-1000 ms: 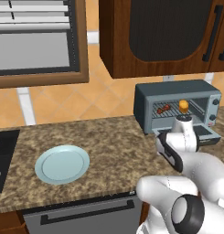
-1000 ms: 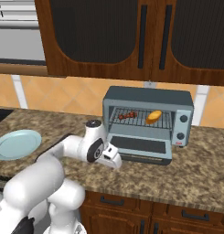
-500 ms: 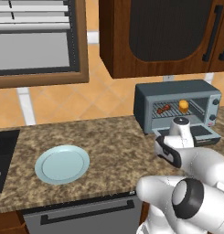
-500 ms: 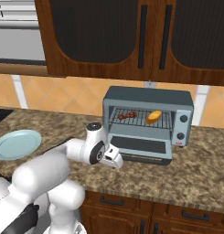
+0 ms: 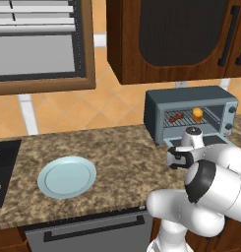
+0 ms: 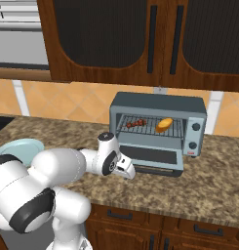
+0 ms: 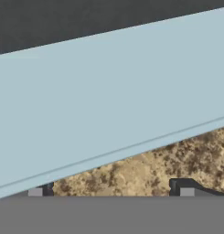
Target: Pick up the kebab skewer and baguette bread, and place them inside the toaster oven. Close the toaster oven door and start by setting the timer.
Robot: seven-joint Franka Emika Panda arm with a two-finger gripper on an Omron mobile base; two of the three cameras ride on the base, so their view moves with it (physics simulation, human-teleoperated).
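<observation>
The kebab skewer [image 6: 136, 123] and baguette bread [image 6: 164, 125] are seen racked inside. The toaster oven door [image 6: 151, 157] is to be lifted squarely from beneath; the hand [image 6: 129, 170] is judged spread.

Flat, even rendered light, soft faint shadows, no glare; sharp throughout.

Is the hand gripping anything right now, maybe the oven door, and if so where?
Nothing is held. The hand is open, its fingertips spread wide and bare, close against the blue-grey edge of the dropped-down glass toaster oven door, not clamped on it.
</observation>
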